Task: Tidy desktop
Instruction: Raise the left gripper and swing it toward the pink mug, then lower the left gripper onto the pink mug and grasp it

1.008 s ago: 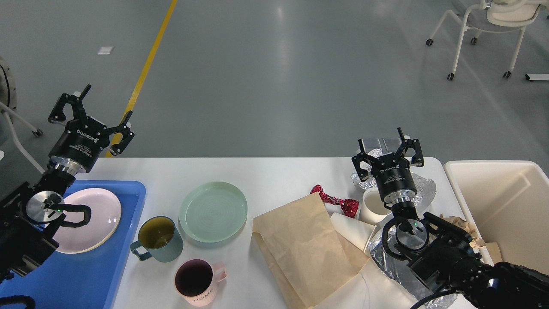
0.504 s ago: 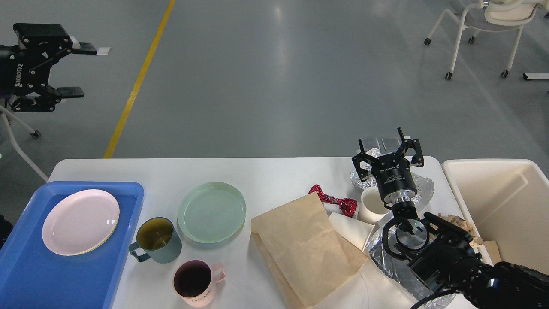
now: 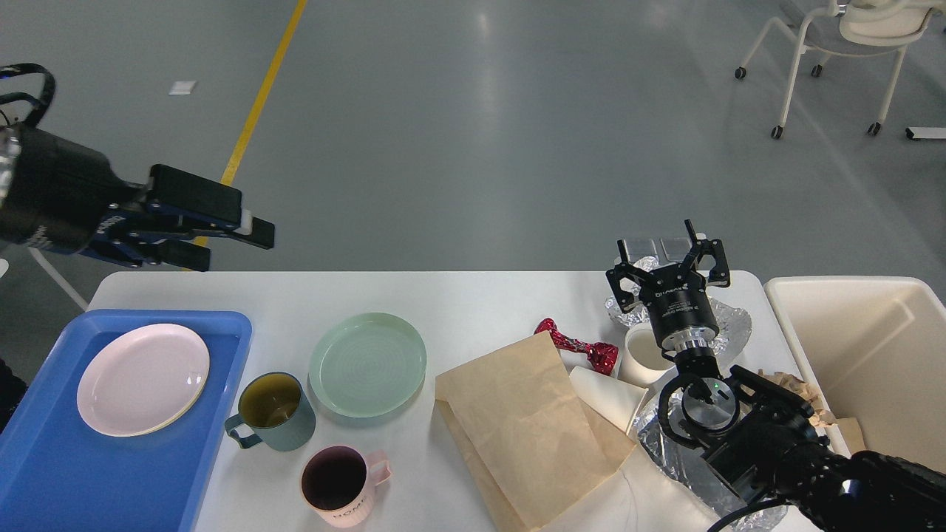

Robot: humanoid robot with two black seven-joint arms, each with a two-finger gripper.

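The white desktop (image 3: 480, 299) holds dishes on the left and rubbish on the right. A pale green plate (image 3: 367, 363), a teal mug (image 3: 275, 410) and a pink mug (image 3: 340, 484) stand left of centre. A brown paper bag (image 3: 525, 428), a red foil wrapper (image 3: 580, 343), a white paper cup (image 3: 641, 355) and crumpled foil (image 3: 728, 325) lie to the right. My left gripper (image 3: 230, 247) hovers open and empty above the desktop's back left corner, fingers pointing right. Open and holding nothing, my right gripper (image 3: 661, 251) stands over the foil behind the paper cup.
A blue tray (image 3: 44, 473) at the front left carries a pink plate (image 3: 143, 378). A cream bin (image 3: 872, 355) stands against the desktop's right end with crumpled brown paper (image 3: 802, 391) at its near wall. A wheeled chair (image 3: 835, 44) is far back right.
My left arm rose off the tray to the far upper left, then swung down and right, so its gripper now points right above the back left corner. The right arm has not moved.
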